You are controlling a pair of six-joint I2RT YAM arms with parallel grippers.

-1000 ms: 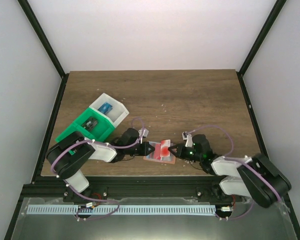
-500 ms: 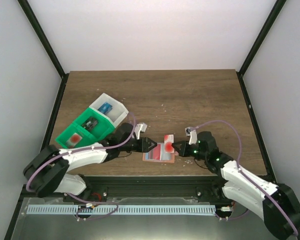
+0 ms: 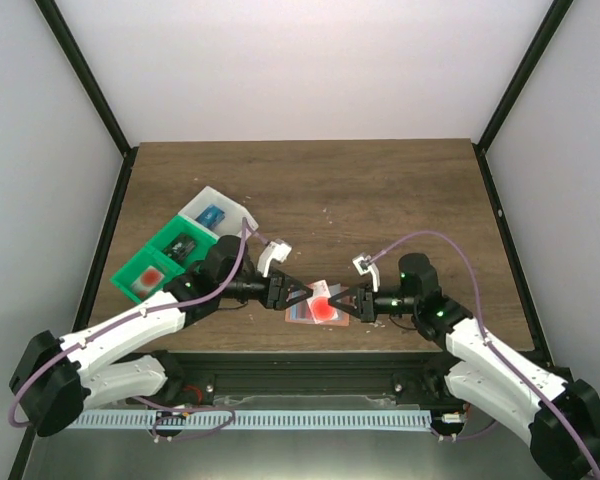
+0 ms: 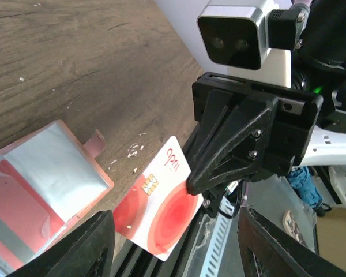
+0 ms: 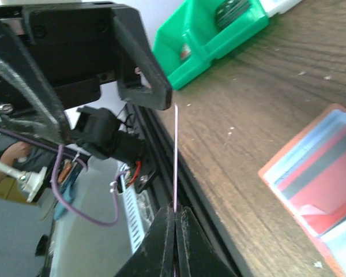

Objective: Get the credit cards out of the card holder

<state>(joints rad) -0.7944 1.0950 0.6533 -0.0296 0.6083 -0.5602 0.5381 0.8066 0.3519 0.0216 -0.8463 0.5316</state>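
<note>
Credit cards in view number at least three: you see one red-and-white card (image 3: pixel 323 303) pinched by its edge in the closed jaws of the right gripper (image 3: pixel 340 300) and held clear above the desk (image 3: pixel 400 190). One red card with a grey stripe (image 5: pixel 328 193) sits in the single card holder (image 3: pixel 298 315), which lies unfolded on the desk just below. Note that the left gripper (image 3: pixel 302 295) has its jaws spread wide, with the lifted card between them.

Your right fingers (image 4: pixel 230 144) have drawn the red-and-white credit card (image 4: pixel 161 213) clear of the card holder (image 4: pixel 52 179) and swung it up before your left fingers (image 5: pixel 141 63). Your left arm (image 3: pixel 130 325) and right arm (image 3: pixel 490 352) have unfolded outward.
</note>
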